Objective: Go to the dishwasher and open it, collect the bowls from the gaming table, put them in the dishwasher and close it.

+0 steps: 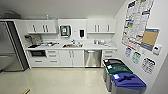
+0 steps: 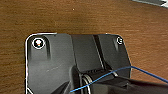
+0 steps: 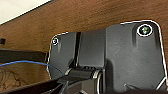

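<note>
The dishwasher (image 1: 92,58), shut under the table (image 1: 100,46) right of the sink (image 1: 72,45), likely has a stiff, heavy drop-door best pulled by its top handle (image 1: 91,51), bins (image 1: 120,76) crowd its right side, and either claw's opening I cannot tell.

desk (image 1: 87,46): white top along the back wall over white cabinets | on desk: sink with tap (image 1: 72,45) near the middle, dark appliance (image 1: 29,39) at the left end, small blurred items (image 1: 100,42) toward the right | floor (image 1: 55,80): pale, glossy, carrying three lidded bins (image 1: 120,76) by the right wall
</note>
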Available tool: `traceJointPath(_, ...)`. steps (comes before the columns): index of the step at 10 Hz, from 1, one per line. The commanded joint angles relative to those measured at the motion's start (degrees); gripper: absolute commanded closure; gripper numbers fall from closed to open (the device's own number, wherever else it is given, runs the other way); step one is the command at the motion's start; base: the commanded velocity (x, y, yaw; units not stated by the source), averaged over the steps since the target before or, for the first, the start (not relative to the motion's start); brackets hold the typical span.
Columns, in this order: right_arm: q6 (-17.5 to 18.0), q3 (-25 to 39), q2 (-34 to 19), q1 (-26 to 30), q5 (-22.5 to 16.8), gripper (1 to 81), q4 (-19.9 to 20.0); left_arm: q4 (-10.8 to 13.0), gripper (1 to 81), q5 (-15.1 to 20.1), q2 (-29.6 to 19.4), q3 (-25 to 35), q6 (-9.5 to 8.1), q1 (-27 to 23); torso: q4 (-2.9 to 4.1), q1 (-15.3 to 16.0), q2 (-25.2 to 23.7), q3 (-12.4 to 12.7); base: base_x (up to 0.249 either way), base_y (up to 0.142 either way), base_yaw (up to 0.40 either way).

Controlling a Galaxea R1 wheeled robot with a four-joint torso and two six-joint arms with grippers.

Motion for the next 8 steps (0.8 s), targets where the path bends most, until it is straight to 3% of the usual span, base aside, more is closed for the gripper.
traceJointPath(1, -0.21, 1.09, -0.98, 3.23, -2.69, 1.0, 0.11, 0.48, 1.0, 3.01, -1.09, 0.94, 0.11, -3.46, 0.00, 0.00, 0.00, 0.00, 0.191, 0.000, 0.000)
traceJointPath(8, -0.21, 1.09, -1.06, 3.23, -2.69, 1.0, 0.11, 0.40, 1.0, 3.01, -1.18, 0.94, 0.11, -3.46, 0.00, 0.02, 0.00, 0.00, 0.188, 0.000, 0.000)
